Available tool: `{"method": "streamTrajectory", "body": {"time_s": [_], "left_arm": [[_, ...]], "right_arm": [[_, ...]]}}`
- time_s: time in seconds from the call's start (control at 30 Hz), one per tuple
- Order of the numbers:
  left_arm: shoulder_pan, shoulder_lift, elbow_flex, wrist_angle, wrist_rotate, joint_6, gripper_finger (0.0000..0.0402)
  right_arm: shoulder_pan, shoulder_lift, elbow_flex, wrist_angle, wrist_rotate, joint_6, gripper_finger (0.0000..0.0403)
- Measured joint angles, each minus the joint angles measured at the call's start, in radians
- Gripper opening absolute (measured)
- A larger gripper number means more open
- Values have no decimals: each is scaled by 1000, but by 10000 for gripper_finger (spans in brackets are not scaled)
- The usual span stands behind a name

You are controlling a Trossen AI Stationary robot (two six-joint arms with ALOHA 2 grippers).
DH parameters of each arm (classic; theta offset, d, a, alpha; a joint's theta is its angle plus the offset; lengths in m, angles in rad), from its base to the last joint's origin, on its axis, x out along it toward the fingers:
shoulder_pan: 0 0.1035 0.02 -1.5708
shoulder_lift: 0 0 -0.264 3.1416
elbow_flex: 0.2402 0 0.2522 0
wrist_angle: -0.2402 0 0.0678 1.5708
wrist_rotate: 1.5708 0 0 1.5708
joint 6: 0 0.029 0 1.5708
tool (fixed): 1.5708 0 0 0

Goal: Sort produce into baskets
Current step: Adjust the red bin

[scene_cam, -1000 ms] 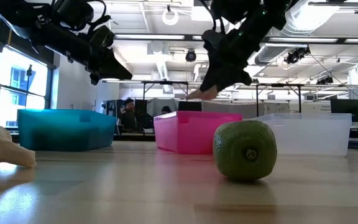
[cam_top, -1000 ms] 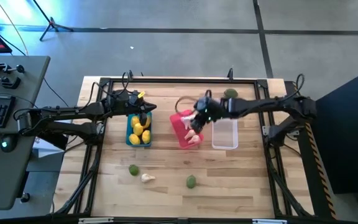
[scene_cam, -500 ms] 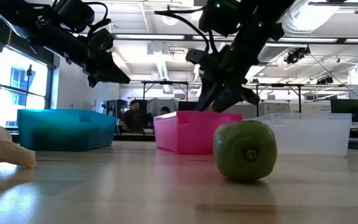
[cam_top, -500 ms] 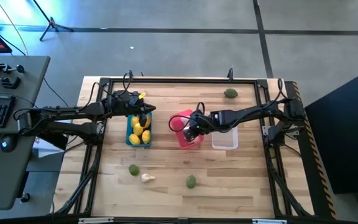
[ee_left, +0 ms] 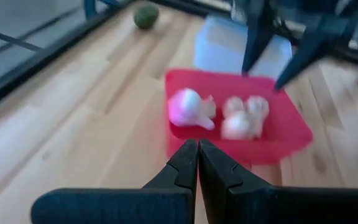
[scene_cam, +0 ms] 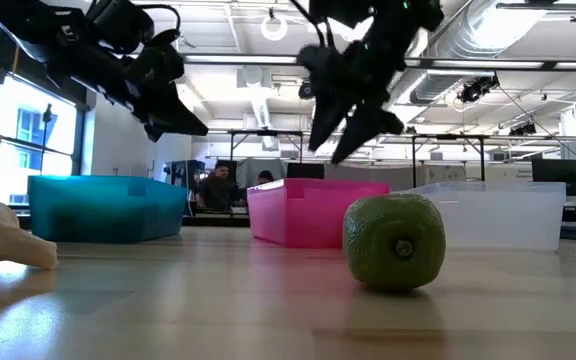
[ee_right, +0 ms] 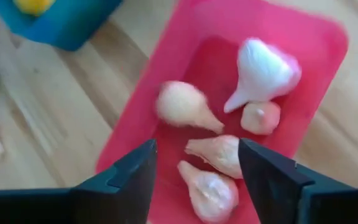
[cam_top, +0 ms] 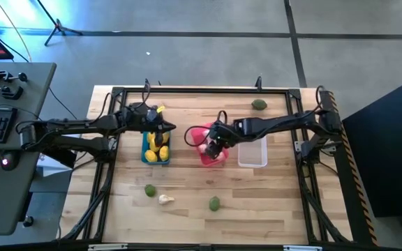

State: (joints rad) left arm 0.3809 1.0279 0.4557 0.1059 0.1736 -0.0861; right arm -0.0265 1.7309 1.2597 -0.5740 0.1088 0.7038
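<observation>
My right gripper hangs open and empty over the pink-red basket; its fingers point down above the rim in the low view. Several white garlic bulbs lie on that basket's floor. My left gripper is shut and empty above the blue basket, which holds several yellow lemons. The translucent white basket stands right of the pink-red one. Three green fruits and one garlic bulb rest on the table.
The three baskets stand in a row across the table's middle. A black frame runs around the wooden table. In the low view a green fruit sits close in front, and a garlic bulb at the left.
My right gripper held a pale garlic bulb above the pink-red basket, went down into the basket, let the bulb go, and has risen again with its fingers open. The bulb now lies in the basket with the others.
</observation>
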Motion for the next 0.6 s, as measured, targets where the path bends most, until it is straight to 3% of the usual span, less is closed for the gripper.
{"method": "streamTrajectory", "body": {"time_s": [0.13, 0.37, 0.6], "left_arm": [[-32, 33, 6, -15, 3, 0, 0], [-112, 170, 112, -21, 8, 12, 0], [-138, 324, 213, -146, -56, 37, 0]], "right_arm": [[-19, -1, 87, -124, -13, -96, 169], [-82, 0, 116, -358, -12, -106, 14], [-100, 0, 52, -357, -65, -75, 23]]}}
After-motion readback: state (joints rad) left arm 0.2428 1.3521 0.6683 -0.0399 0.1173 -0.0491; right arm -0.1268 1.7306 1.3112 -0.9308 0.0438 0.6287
